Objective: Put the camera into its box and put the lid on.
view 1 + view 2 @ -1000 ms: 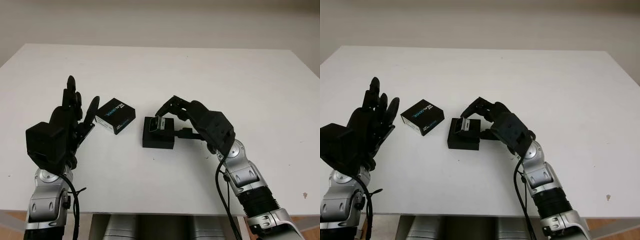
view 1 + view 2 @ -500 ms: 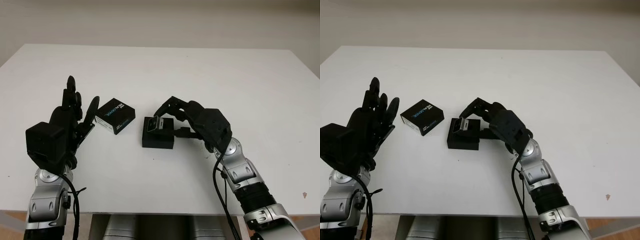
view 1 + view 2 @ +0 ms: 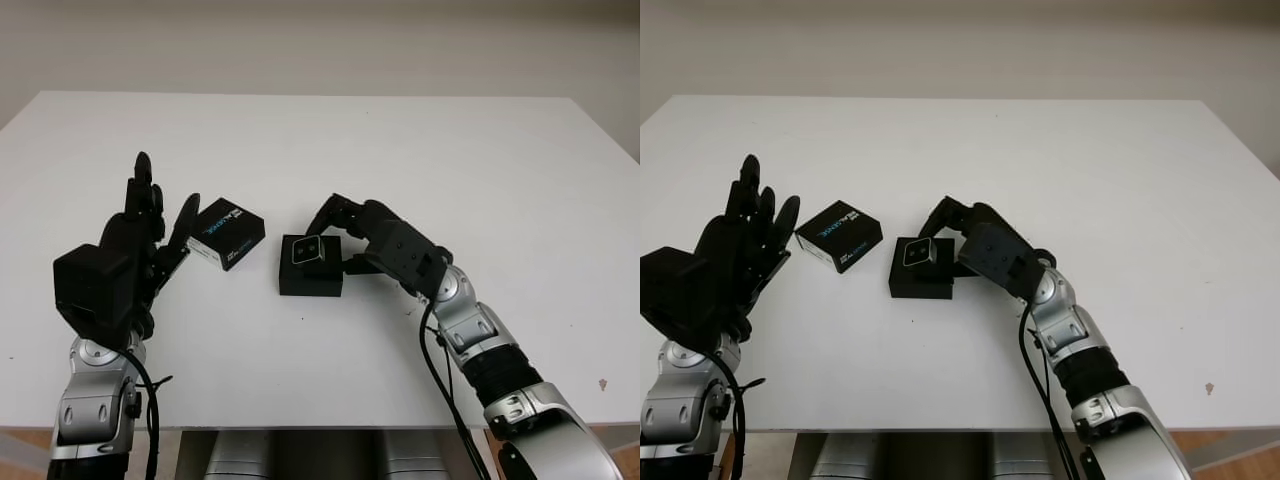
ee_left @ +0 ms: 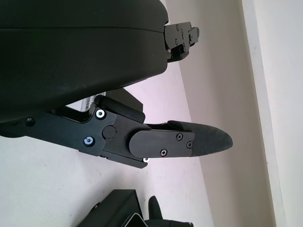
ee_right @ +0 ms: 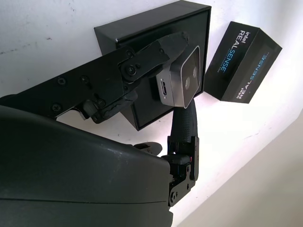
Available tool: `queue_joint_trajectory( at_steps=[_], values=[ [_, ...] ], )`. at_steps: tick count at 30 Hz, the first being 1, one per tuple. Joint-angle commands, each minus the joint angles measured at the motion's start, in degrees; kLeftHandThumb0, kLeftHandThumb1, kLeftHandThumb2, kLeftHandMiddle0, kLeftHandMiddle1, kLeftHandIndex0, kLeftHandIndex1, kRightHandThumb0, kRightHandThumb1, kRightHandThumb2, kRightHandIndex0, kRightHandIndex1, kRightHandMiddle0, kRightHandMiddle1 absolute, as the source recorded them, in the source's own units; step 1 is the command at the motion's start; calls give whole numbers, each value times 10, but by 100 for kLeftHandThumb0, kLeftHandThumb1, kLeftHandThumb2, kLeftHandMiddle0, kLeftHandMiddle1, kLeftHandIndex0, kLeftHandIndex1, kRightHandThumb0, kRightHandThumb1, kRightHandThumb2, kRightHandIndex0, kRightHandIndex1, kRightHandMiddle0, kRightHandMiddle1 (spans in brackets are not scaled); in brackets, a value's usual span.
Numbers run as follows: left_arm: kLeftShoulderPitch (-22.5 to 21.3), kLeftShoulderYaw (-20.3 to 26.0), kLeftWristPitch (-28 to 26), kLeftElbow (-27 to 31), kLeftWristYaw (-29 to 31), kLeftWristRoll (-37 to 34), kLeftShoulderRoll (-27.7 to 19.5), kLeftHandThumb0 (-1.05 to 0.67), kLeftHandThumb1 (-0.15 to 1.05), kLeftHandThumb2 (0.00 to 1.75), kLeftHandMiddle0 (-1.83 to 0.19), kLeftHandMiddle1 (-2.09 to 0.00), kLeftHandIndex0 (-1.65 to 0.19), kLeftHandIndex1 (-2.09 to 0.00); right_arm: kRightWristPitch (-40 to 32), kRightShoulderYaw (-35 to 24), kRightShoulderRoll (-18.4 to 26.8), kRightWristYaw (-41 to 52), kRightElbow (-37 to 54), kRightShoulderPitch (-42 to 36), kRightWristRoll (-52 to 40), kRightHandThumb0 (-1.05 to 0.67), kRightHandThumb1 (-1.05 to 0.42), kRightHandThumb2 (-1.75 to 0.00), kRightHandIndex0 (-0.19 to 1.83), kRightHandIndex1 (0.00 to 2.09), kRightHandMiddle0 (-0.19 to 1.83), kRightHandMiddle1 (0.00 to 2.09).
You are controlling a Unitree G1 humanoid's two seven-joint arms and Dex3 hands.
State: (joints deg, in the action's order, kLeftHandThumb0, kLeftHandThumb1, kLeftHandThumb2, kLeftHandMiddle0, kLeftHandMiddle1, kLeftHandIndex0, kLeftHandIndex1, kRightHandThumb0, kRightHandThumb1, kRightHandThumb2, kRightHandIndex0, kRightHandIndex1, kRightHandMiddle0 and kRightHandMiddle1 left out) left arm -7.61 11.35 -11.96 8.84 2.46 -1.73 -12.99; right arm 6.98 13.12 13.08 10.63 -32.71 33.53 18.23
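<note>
Camera (image 5: 183,81) over open box (image 3: 310,283), in right robot hand (image 3: 345,228)

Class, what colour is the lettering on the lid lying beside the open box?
White and blue lettering on the black lid, clearest in the right wrist view.

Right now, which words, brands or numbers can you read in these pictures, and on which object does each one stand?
"intel REALSENSE": on the side of the lid, printed twice, on two faces, in the right wrist view.
Smaller print on the lid in the head views: too small to read.
Camera, held by the right hand over the box: no readable text.
</note>
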Motion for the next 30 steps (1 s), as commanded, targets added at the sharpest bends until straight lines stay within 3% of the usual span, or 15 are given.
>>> queue_joint_trajectory(
  at_steps=[1,12,18,21,26,30],
  values=[
    [2,-1,-2,13,1,0,-1,-70,105,38,14,-5,17,-5,8,15,3,-4,-12,-1,16,-39,-91,-5,37,4,38,163],
    [4,-4,4,11,-1,8,0,-70,105,39,15,-5,16,-5,40,42,15,-25,9,-16,65,-41,-90,-5,39,5,45,161],
    [6,-2,0,15,-4,9,2,-70,105,38,14,-6,17,-5,38,71,32,-12,48,-28,106,-47,-93,-6,35,3,36,150],
    [7,-1,-1,17,-3,7,2,-70,105,38,14,-6,16,-5,35,82,47,-3,78,-36,131,-53,-95,-6,25,1,16,110],
    [10,-1,-6,22,-2,5,0,-70,105,38,14,-5,17,-5,54,88,68,-30,114,-51,163,-57,-96,-5,8,2,15,47],
    [11,-2,-10,27,-3,9,-2,-71,105,38,14,-6,17,-5,121,84,90,-100,119,-61,186,-56,-95,-5,5,2,13,36]
  ],
)
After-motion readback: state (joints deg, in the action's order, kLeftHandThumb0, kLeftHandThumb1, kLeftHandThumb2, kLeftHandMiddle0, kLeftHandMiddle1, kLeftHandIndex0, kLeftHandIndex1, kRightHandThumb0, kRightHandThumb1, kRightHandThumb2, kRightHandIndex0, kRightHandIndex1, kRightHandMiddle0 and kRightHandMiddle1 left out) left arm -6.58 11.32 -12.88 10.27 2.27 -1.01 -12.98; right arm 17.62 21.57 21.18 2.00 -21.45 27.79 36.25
